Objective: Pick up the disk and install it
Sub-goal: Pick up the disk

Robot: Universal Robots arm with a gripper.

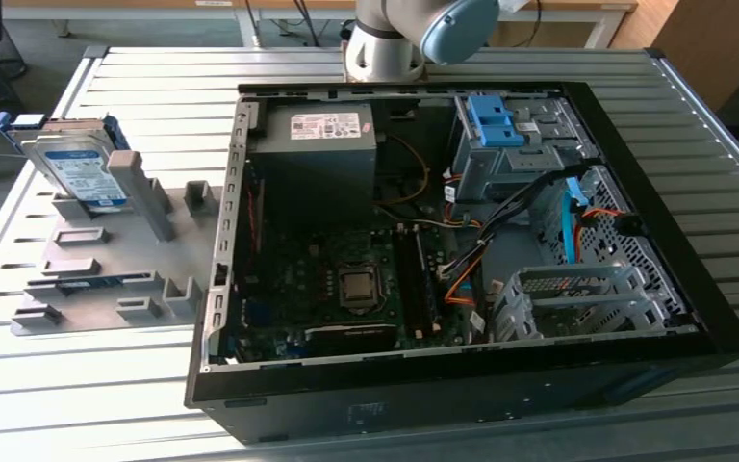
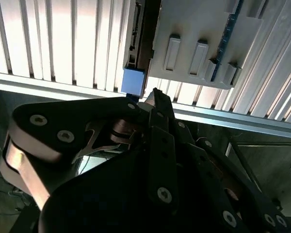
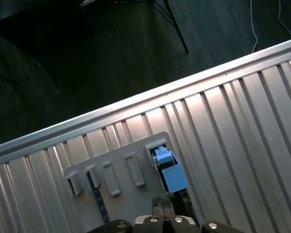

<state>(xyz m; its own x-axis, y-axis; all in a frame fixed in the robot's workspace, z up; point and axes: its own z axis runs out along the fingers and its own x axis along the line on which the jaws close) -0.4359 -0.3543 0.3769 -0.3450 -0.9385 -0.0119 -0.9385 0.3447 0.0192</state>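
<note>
Now we're hovering w/ gripper clenched on nothing, disk standing on edge in grey holder just ahead, long axis pointing away from us.

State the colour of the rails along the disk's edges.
Blue rails on the disk; exterior view shows it best.

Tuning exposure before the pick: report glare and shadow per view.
Exterior view: uneven light, strong glare on the left of the ribbed metal table. Second wrist view: that table blown out white, black gripper in shadow. First wrist view: streaky glare on the table, floor dark.
</note>
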